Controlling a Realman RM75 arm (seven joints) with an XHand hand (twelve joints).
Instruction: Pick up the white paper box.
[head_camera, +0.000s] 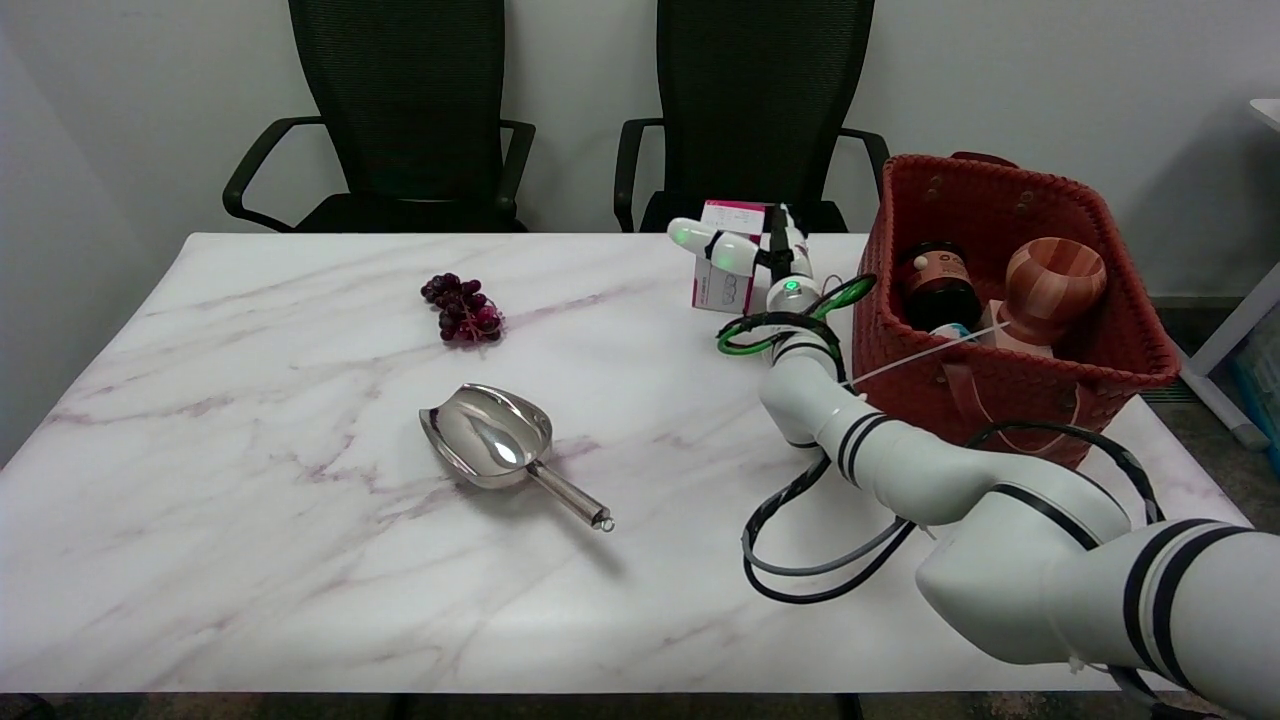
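The fingers (715, 248) of the right hand (752, 258) reach across the front of the white paper box (722, 285), one lying over its upper part and pointing toward the picture's left, with more of the hand in front of the box's right side. The box stands upright near the far edge of the tabletop (300, 560), its pink-topped face showing behind and below the fingers. The fingers are spread open in front of the box, not gripping it, but whether it stands on the tabletop or is raised cannot be told from this view. Just right of the fingers sits a red woven basket (1010, 390) holding a dark jar (938, 285) and a wooden cup (1052, 280). Well to the left of the fingers lies a bunch of dark grapes (463, 308), and nearer the camera a metal scoop (495, 445).
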